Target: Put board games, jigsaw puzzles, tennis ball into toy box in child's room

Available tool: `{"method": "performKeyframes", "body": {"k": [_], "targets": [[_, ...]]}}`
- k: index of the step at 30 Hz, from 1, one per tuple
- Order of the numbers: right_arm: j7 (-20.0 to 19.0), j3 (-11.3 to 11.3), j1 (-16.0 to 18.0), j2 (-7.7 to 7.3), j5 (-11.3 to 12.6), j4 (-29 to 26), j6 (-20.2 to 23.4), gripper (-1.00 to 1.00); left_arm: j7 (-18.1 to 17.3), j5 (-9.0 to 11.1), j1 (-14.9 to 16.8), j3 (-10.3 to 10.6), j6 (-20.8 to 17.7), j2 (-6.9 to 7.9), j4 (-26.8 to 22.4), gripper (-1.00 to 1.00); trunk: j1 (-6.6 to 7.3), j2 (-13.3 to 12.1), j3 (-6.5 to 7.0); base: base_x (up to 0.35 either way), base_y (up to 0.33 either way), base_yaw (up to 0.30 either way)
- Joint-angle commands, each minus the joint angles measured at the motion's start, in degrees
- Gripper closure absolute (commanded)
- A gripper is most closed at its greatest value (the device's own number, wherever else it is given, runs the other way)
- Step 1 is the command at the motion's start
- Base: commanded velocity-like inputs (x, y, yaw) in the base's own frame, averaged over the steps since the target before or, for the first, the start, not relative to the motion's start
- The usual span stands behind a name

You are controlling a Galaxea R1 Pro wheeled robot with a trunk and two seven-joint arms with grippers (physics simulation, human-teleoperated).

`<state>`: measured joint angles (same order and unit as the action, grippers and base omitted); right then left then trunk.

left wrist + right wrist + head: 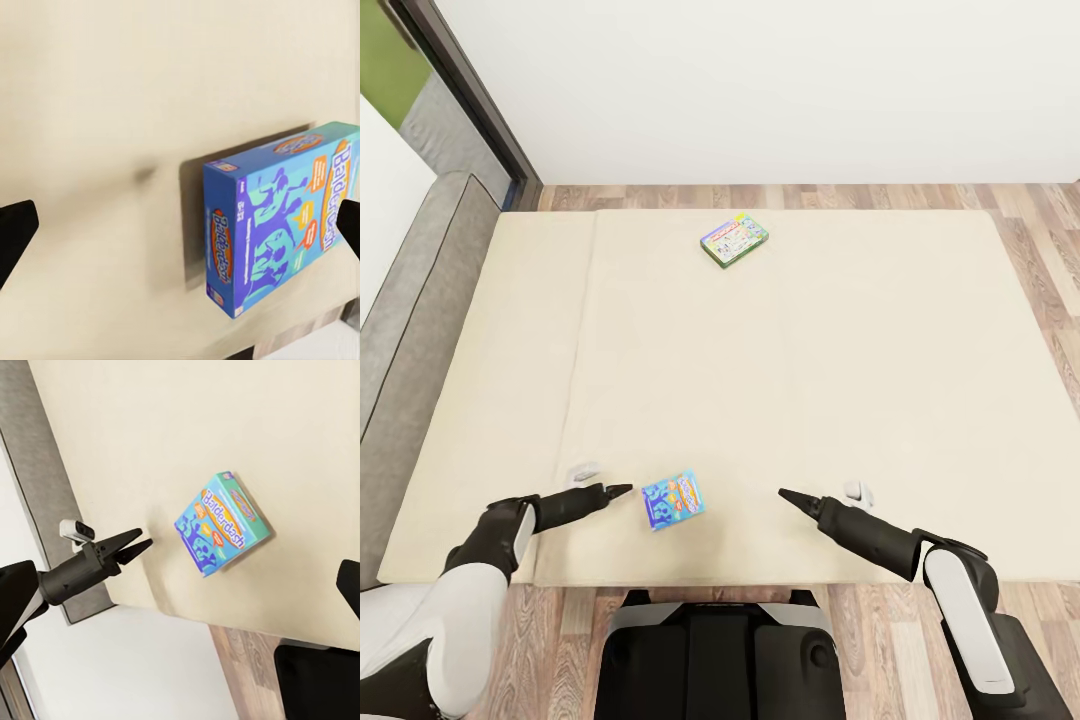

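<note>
Two games: blue board game (673, 499) lying at lower centre, green board game (734, 239) sitting upper centre on the bed (880, 350).
Handling: looking light, stiff; pinching thin edges.
Fingers: left gripper (622, 490) spreading wide; right gripper (788, 495), cannot tell.

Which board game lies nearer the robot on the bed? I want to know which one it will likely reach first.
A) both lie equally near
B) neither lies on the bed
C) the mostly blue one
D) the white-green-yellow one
C: in the head view the blue board game lies between the left gripper and the right gripper, at the near edge of the bed; the white-green-yellow board game lies near the far edge.
</note>
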<state>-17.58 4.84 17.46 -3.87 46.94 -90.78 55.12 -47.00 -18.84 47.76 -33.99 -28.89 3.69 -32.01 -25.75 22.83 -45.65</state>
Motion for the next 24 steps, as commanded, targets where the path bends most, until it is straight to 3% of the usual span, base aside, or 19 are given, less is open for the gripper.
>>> {"method": "performKeyframes", "body": {"k": [1, 7, 17, 19, 24], "targets": [[-0.5, 0.1, 0.0, 0.02, -0.5, 0.0, 0.2, -1.00, -0.5, -0.4, 0.1, -0.4, -0.4, -0.03, -0.1, -1.00, -0.03, 0.1, -0.06, 0.000, 0.000, 0.000], [-0.4, -0.3, 0.1, 0.15, -0.6, 0.1, 0.2, -1.00, -0.7, -0.5, 0.1, 0.5, -0.6, -0.29, -0.1, -1.00, -0.03, 0.1, -0.06, 0.000, 0.000, 0.000], [-0.4, -0.3, 0.1, 0.14, -0.6, 0.1, 0.2, -1.00, -0.8, -0.4, 0.0, 4.5, -1.7, -0.75, 0.1, -1.00, -0.03, 0.1, -0.06, 0.000, 0.000, 0.000], [-0.5, -0.1, 0.1, 0.12, -0.6, 0.1, 0.2, -1.00, -0.7, -0.4, 0.0, 4.9, -2.6, -1.32, 0.1, -1.00, -0.03, 0.1, -0.06, 0.000, 0.000, 0.000], [-0.5, 0.0, 0.0, 0.03, -0.6, 0.1, 0.2, -1.00, 0.6, -0.5, 0.1, 6.0, -3.8, -4.62, 0.2, -1.00, -0.03, 0.1, -0.06, 0.000, 0.000, 0.000]]}}
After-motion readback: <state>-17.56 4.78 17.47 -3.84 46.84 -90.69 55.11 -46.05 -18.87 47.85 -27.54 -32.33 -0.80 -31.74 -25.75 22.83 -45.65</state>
